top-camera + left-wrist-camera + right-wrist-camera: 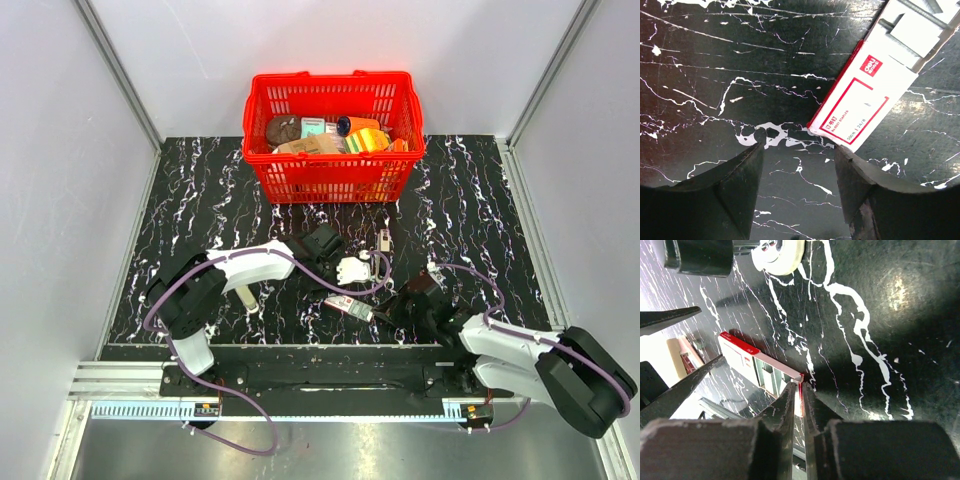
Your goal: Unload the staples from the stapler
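Currently the stapler (pixel 245 298) lies flat near the middle of the table (pixel 200 200), just beyond both grippers and apart from them. The left gripper (pixel 800 145) hangs low over the table with its jaws spread and nothing between them; its right fingertip sits just beside one end of a small red-and-white box (pixel 855 110). Grey staple strips (pixel 907 37) stick out of the box's other end. The right gripper (pixel 800 395) is pinched tight on a thin edge of that box. A red basket (pixel 330 78) stands at the far edge, centre.
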### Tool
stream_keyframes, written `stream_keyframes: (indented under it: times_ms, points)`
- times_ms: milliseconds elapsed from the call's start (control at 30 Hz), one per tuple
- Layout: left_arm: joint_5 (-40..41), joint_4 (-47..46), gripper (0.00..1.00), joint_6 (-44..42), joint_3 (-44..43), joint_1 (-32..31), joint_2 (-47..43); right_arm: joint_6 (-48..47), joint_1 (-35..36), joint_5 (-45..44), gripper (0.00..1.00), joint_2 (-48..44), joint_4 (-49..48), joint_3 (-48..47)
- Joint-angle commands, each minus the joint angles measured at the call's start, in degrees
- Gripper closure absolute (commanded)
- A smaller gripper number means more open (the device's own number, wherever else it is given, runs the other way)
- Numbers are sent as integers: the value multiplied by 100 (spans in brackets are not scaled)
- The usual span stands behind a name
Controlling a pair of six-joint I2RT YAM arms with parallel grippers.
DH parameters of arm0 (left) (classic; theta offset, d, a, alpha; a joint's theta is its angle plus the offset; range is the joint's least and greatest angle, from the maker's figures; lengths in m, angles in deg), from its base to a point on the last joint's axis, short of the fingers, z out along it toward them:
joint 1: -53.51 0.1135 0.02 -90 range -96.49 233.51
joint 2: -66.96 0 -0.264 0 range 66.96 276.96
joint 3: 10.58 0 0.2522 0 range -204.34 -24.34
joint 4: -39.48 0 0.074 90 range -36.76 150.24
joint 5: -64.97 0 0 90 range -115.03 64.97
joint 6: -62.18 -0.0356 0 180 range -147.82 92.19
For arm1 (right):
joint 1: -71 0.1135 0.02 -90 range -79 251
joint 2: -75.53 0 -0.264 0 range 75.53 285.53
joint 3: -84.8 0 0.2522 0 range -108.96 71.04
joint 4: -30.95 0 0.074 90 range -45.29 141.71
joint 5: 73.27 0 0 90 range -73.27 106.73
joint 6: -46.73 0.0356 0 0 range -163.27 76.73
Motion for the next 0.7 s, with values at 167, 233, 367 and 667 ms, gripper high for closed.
stream_keyframes:
  times_ms: [167, 233, 367, 667]
  points:
    - [24, -108, 38, -95, -130, -42, -58, -295, -20, 16, 86, 288, -114, -371]
    - [15, -152, 38, -104, -104, -42, -93, -347, -29, 16, 86, 367, -113, -441]
    - [-28, -152, 38, -60, -104, -42, -93, -400, -20, 59, 86, 586, -245, -520]
    - [33, -292, 38, -25, 45, -60, -225, -567, -11, 279, 85, 1465, -851, -801]
